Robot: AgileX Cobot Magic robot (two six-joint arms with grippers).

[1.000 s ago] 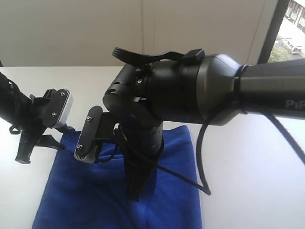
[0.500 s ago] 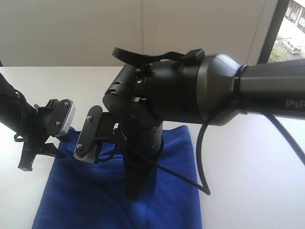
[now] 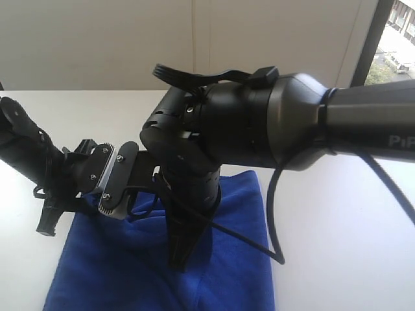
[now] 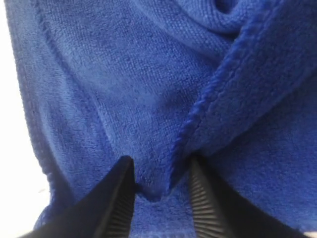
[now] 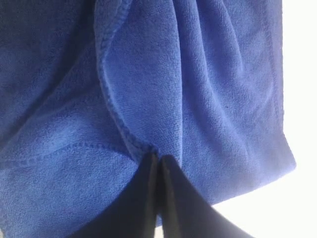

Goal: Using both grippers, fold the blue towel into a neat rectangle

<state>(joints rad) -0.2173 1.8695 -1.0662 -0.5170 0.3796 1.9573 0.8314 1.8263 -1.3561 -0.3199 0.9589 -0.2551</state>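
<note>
While its jaws stand apart, the left pincer straddles a raised ridge of the towel, one ribbed jaw on each side of it; whether they press the cloth I cannot tell. A stitched hem runs along a folded-over flap and leads to that ridge between the jaws.

The right pincer has its jaws together, with only a thin slit between them. Its tip meets the towel where a curved stitched hem ends; whether any cloth is caught in the tip cannot be told. Soft folds fan away from that tip across the plush.

Seen from the exterior view, the left pincer sits at the towel's far left corner. The right pincer points down onto the cloth near its middle, below the bulky right arm, which hides part of the towel's far hem. A black cable hangs from that arm in a loop over the towel's right side.

The towel lies spread on the white tabletop, on its near half, with the far hem well apart from the tabletop's far edge and the near part cut off by the picture. Bare tabletop shows beside its left and right hems. Behind the far edge stands a pale wall, with a window at the far right corner.
</note>
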